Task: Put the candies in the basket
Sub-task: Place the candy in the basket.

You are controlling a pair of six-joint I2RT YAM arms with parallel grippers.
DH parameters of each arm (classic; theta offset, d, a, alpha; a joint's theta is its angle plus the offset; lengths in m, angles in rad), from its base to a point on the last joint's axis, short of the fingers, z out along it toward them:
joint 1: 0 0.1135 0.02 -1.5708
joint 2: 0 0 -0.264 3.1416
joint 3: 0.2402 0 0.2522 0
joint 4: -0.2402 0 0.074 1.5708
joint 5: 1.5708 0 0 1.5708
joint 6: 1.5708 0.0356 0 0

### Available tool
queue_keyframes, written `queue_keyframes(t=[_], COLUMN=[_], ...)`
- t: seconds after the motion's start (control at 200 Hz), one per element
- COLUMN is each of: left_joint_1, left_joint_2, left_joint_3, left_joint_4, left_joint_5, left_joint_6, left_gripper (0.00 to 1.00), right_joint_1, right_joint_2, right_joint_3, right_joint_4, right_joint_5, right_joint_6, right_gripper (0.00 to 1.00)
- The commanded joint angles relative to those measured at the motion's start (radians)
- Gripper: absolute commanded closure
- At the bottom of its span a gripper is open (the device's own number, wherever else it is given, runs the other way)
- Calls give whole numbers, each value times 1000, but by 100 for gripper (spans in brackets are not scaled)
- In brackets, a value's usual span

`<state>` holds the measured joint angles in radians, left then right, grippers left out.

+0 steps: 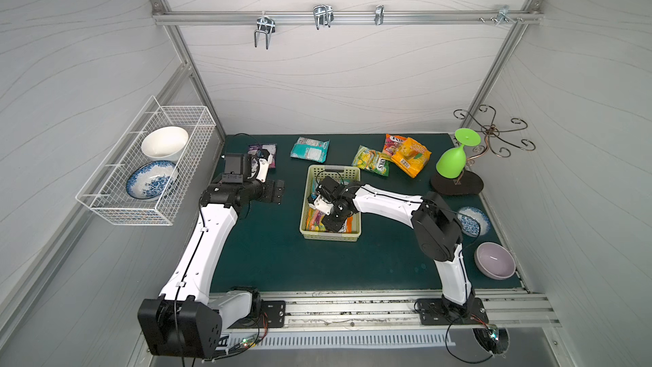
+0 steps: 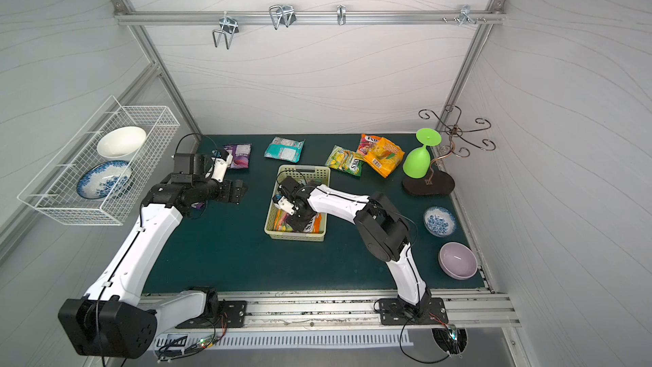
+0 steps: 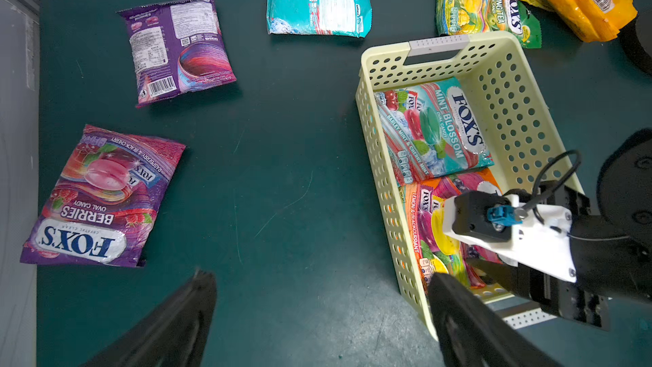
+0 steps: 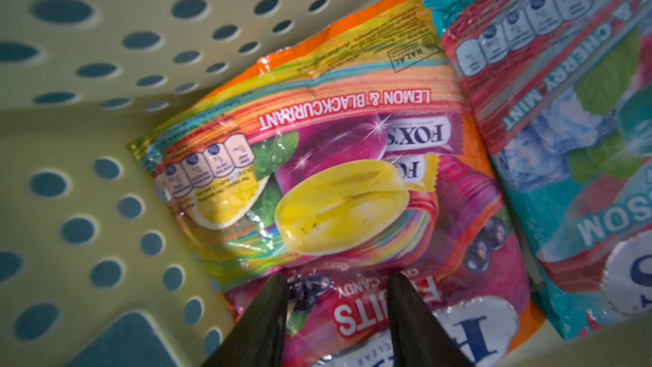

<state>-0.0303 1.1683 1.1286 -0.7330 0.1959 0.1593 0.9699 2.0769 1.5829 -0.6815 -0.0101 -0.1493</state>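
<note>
The right gripper (image 4: 337,277) was seen down inside the basket (image 3: 501,75), its jaws half parted and nothing pinched between them. Its tips were set at the lemon-and-blackcurrant bag (image 4: 335,178), though contact could not be confirmed. That bag was seen lying on the basket floor beside the mint bag (image 3: 434,128). The left gripper (image 3: 317,273) was held fully spread and empty above the mat (image 3: 282,171), near the berries bag (image 3: 106,199). More candies (image 3: 317,1) were seen lying on the mat beyond the basket.
</note>
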Motion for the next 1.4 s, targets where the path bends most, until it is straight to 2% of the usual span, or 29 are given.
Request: queue_keyframes(t=[0.0,0.33,0.7,1.136,1.396], left_joint_1=[7,7,7,7,6], left_joint_2=[-12,-16,-8,-16,-3], left_joint_3=[14,13,9,-12,-40], left_joint_4=[36,41,40,56,74], left_joint_5=[7,17,18,36,80], left_joint_6=[-7,-12,-10,-8,-6], left_gripper=[2,2,2,2,2], right_joint_1=[3,-12,-11,-5,-25], right_joint_2=[34,-73,-25,37,-111], right_joint_3=[-27,63,-9,-48,-40], right_joint_4=[-30,-106,-151,-67,-107], right_joint_5=[17,36,26,64,44], right_joint_6=[0,-52,-242,-236,-201], right_gripper=[50,47,43,43,41])
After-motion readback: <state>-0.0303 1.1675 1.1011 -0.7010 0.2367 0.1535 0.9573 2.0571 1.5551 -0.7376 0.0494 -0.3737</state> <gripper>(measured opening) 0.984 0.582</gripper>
